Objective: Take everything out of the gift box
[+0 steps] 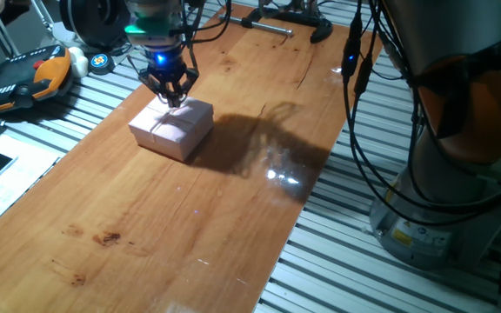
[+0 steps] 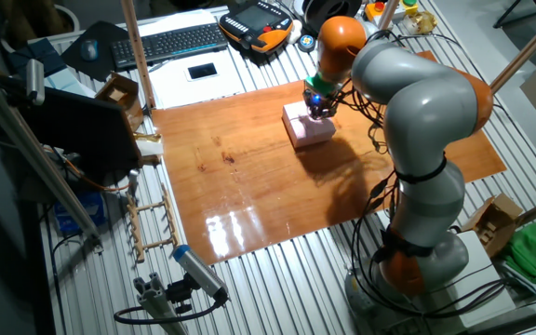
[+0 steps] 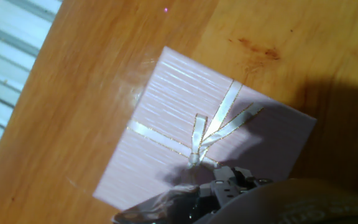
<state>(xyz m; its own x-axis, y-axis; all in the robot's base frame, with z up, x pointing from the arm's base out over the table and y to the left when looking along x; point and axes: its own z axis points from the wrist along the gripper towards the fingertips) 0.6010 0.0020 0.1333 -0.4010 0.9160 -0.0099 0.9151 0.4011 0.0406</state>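
1. Gripper (image 1: 170, 92) is seen poised directly over the gift box (image 1: 171, 128), fingertips drawn close toward one another right at the lid's top; whether they are fully together or pinched on anything cannot be told from these views.
2. Blue light is seen glowing on the gripper body just above the fingers, in both fixed views.
3. Lid (image 3: 185, 118) is shown still seated on the box, pale pink with fine stripes, crossed by a pale ribbon (image 3: 219, 121) edged in gold and tied in a bow near the middle.
4. From the hand view, part of the gripper's grey mechanism is caught at the bottom edge, just below the bow knot and blurred.
5. Contents of the box are hidden under the lid; nothing inside can be made out.
6. Gift box is placed on the wooden tabletop (image 1: 146, 217), toward its far end in one fixed view, with a dark shadow cast beside it.
7. Arm (image 2: 417, 102) is seen bent over from its base at the tabletop's edge, grey with orange joints.
8. Keyboard (image 2: 180, 40) and an orange-and-black handheld pendant (image 2: 259, 23) are spotted beyond the tabletop, well apart from the box.
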